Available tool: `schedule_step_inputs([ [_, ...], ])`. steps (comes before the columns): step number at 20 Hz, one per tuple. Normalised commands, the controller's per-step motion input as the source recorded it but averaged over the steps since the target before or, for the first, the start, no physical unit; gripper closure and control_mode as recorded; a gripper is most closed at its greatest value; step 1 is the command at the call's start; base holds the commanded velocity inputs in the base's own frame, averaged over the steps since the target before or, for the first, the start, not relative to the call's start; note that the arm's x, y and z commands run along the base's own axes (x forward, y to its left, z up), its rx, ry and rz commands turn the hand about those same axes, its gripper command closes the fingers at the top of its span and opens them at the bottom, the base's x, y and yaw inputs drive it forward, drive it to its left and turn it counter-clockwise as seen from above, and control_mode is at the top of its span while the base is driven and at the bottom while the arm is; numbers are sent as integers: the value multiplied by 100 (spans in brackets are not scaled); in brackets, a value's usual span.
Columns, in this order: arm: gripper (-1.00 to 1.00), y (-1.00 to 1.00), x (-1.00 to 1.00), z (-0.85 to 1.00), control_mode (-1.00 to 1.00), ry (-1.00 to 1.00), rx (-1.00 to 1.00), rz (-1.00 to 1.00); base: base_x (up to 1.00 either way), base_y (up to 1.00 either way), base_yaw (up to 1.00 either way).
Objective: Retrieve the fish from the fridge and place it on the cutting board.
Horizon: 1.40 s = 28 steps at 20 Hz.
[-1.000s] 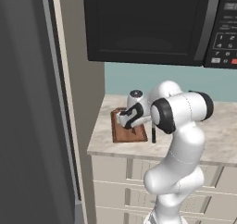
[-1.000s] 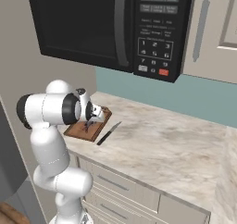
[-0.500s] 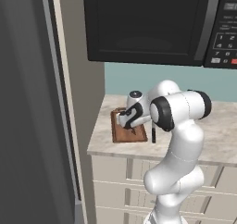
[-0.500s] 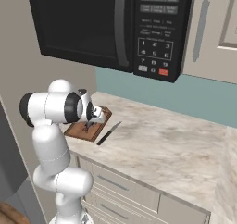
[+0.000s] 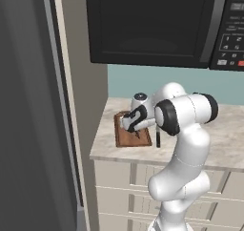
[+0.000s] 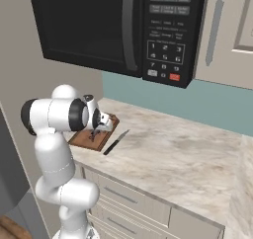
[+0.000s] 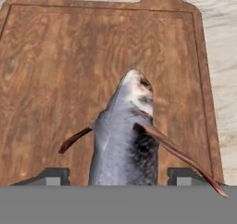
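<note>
Hand view: fish [image 7: 124, 135] lies on cutting board [image 7: 55, 65], head toward the handle tab at 12 o'clock, gripper [image 7: 115, 176] open with fingertips [image 7: 53, 176] spread either side and gripping nothing, likely just released, so placement looks done.

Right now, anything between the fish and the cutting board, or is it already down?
Nothing visible in the way. In the hand view the fish lies on the cutting board, between the spread tips of the gripper. The knife lies beside the board, off it.
</note>
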Motion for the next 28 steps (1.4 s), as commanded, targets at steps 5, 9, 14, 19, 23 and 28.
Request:
schedule_step_inputs([
  [5,-100,0,0,12,-100,0,-1,0,0,0,0],
  [9,-100,0,-2,31,-100,0,0,0,0,0,0],
  [14,-100,0,-22,24,-100,0,-1,-1,0,0,0],
  [19,-100,0,-41,11,-100,0,0,-6,0,0,0],
  [23,-100,0,-49,7,-100,3,0,-7,0,0,0],
  [28,-100,0,-73,25,-100,3,0,-8,0,0,0],
])
